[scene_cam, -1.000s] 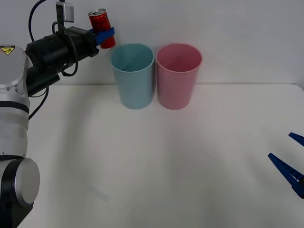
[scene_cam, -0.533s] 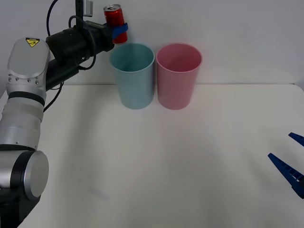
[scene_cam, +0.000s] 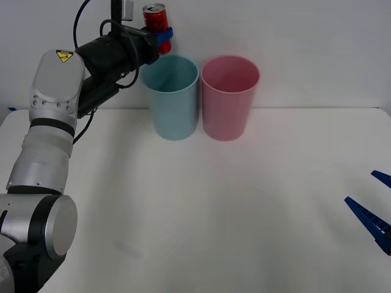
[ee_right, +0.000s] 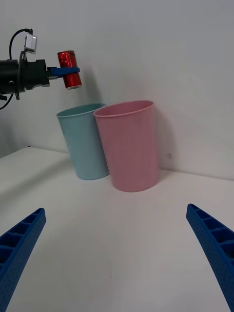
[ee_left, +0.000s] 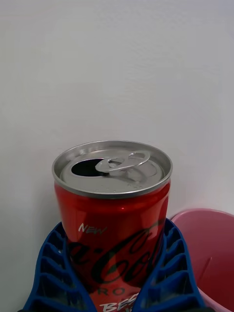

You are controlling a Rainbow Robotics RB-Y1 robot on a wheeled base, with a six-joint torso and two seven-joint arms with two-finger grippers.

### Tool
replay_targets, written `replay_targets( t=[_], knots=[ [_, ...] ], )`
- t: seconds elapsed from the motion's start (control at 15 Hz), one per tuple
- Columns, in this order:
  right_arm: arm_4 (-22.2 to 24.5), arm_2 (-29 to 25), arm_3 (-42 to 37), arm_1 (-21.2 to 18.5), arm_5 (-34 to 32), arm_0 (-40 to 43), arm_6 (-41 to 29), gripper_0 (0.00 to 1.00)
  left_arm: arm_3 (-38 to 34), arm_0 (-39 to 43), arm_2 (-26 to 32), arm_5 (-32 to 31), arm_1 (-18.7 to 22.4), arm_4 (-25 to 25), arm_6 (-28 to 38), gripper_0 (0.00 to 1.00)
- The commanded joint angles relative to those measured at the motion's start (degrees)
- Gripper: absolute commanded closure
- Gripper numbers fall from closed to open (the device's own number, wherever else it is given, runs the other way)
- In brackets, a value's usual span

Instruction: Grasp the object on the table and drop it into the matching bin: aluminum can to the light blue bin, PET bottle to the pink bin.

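Note:
My left gripper (scene_cam: 162,35) is shut on the small red aluminum can (scene_cam: 156,21), holding it upright in the air just above the left rim of the light blue bin (scene_cam: 172,97). The right wrist view shows the can (ee_right: 68,69) above and to the side of the light blue bin (ee_right: 85,141). The left wrist view has the can (ee_left: 113,219) with its silver lid and opened pull tab between the blue fingers (ee_left: 53,273). The pink bin (scene_cam: 230,97) stands right beside the blue one. My right gripper (scene_cam: 374,210) is held open above the table's right edge.
The white table (scene_cam: 201,207) spreads wide in front of the two bins. A plain white wall rises right behind them. The left arm's black forearm and cable reach in from the upper left.
My left gripper has carried the can to the right, from left of the light blue bin to over its left rim. The right arm has stayed put.

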Motion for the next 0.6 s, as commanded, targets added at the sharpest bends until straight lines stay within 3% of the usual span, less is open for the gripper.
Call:
replay_targets(
  t=[0.07, 0.13, 0.2, 0.27, 0.33, 0.6],
  knots=[
    [0.0, 0.0, 0.0, 0.0, 0.0, 0.0, 0.0, 0.0, 0.0, 0.09, -0.3, 0.21, -0.01, 0.17, -0.01, 0.97],
    [0.0, 0.0, 0.0, 0.0, 0.0, 0.0, 0.0, 0.0, 0.0, 0.09, -0.3, 0.21, -0.01, 0.17, -0.01, 0.92],
    [0.0, 0.0, 0.0, 0.0, 0.0, 0.0, 0.0, 0.0, 0.0, 0.09, -0.3, 0.21, -0.01, 0.17, -0.1, 0.77],
    [0.0, 0.0, 0.0, 0.0, 0.0, 0.0, 0.0, 0.0, 0.0, 0.09, -0.3, 0.21, -0.01, 0.17, -0.18, 0.26],
    [0.0, 0.0, 0.0, 0.0, 0.0, 0.0, 0.0, 0.0, 0.0, 0.09, -0.3, 0.21, -0.01, 0.44, -0.45, 0.0],
    [0.0, 0.0, 0.0, 0.0, 0.0, 0.0, 0.0, 0.0, 0.08, 0.7, -0.3, 0.12, 0.07, 2.28, -1.15, 0.0]
  ],
)
